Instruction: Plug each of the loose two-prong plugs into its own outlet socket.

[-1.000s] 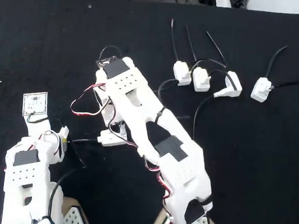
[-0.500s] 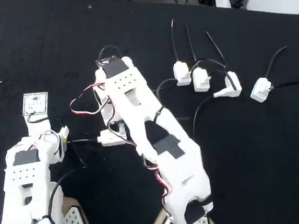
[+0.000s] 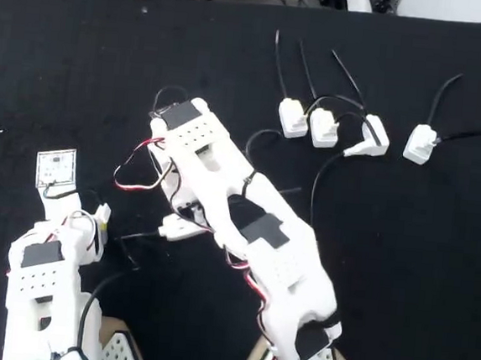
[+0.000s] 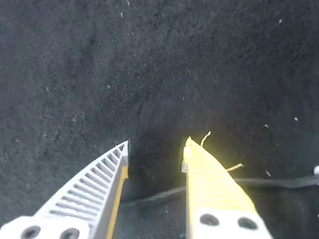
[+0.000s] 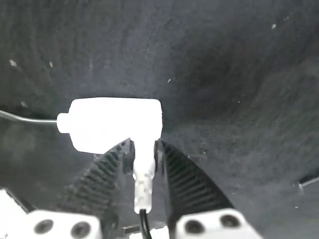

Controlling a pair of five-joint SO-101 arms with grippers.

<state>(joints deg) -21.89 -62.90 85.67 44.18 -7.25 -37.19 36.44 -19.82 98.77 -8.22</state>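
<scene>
My right gripper (image 5: 143, 145) is shut on a slim white plug (image 5: 143, 172) whose front end meets a white socket block (image 5: 114, 123) lying on the black cloth. In the high view that block (image 3: 179, 228) lies under the right arm's wrist at mid-left, the right gripper (image 3: 191, 218) above it, and a black cable runs off it to the left. My left gripper (image 4: 155, 143) stands open low over the cloth with nothing between its fingers; a thin black cable (image 4: 279, 182) crosses beneath it. It sits at the near left (image 3: 57, 187).
Several white plug pieces (image 3: 323, 128) with black cables lie in a row at the back right, the farthest right one (image 3: 419, 145) a little apart. A small white square plate (image 3: 56, 166) is mounted on the left arm's wrist. The black cloth (image 3: 418, 271) covers the table.
The right arm has drawn slightly toward the table's near side, and the white block under it has shifted the same way. The left arm has not moved.
</scene>
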